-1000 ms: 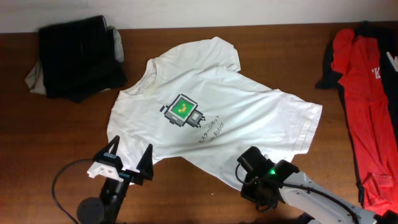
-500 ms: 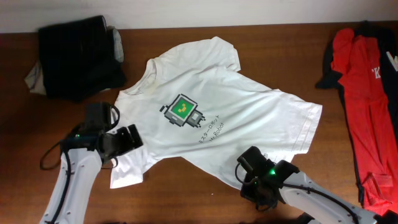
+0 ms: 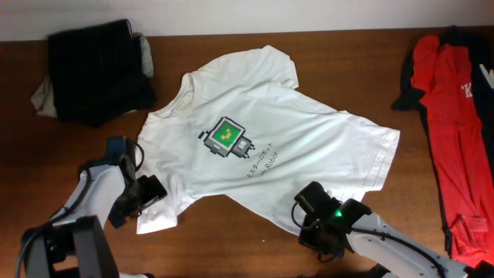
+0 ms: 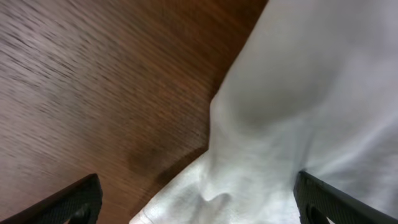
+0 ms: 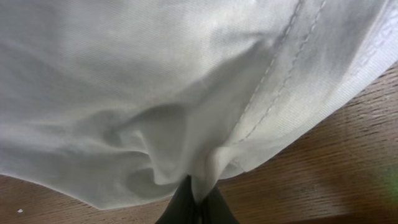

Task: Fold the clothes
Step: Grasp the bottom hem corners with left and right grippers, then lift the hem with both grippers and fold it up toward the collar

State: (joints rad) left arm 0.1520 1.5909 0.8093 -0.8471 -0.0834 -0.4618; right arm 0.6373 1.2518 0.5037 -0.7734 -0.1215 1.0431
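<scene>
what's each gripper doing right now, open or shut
left gripper: open, over the edge of the t-shirt, holding nothing
right gripper: shut, pinching the t-shirt's hem

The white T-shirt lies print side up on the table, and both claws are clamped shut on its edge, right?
Not both. The right gripper is shut on the hem of the white T-shirt, but the left wrist view shows the left gripper open, fingertips wide apart over the fabric's edge. The rest holds.

The overhead view is evenly lit, the shirt is shown sharp, and the counter is blurred in the left wrist view.
</scene>
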